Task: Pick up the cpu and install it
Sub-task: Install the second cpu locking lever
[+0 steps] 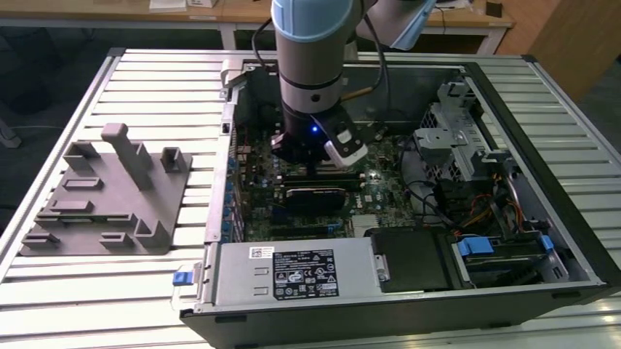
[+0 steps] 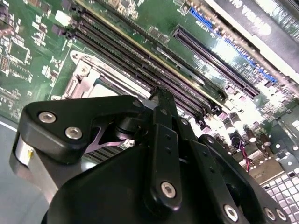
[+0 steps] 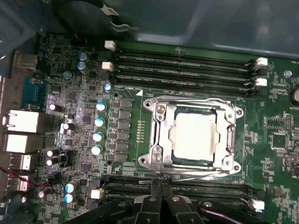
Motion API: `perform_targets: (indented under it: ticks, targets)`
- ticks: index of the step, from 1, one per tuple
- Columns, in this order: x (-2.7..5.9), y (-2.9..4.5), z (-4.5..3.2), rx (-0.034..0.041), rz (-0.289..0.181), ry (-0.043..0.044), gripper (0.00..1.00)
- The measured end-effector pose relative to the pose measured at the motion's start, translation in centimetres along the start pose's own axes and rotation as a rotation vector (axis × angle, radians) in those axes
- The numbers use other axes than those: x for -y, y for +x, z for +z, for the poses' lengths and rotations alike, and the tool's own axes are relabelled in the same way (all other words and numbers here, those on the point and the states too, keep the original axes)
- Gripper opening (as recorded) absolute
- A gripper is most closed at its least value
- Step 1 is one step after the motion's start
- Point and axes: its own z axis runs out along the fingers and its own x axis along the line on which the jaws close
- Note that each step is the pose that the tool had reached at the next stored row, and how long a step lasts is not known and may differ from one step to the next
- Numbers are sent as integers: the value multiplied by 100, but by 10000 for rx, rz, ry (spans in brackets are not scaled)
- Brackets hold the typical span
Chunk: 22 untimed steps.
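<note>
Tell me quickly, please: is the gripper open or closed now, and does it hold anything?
Gripper: closed, holding nothing, beside the socket frame. The cpu sits in that frame on the motherboard.

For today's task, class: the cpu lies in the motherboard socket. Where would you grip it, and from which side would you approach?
Grip the cpu by two opposite edges, coming straight down from above. It lies flat inside the socket frame, silvery top up, so the metal frame seems to block any sideways approach. The gripper sits just beside the socket, over the memory slots.
</note>
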Motion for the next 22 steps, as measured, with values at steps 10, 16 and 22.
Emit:
perform_targets:
  ticks: [10, 16, 22]
  targets:
    - [19, 25, 43, 56, 338, -224, 11]
    - [25, 27, 57, 105, 752, -265, 11]
    - [58, 29, 67, 134, 973, -368, 11]
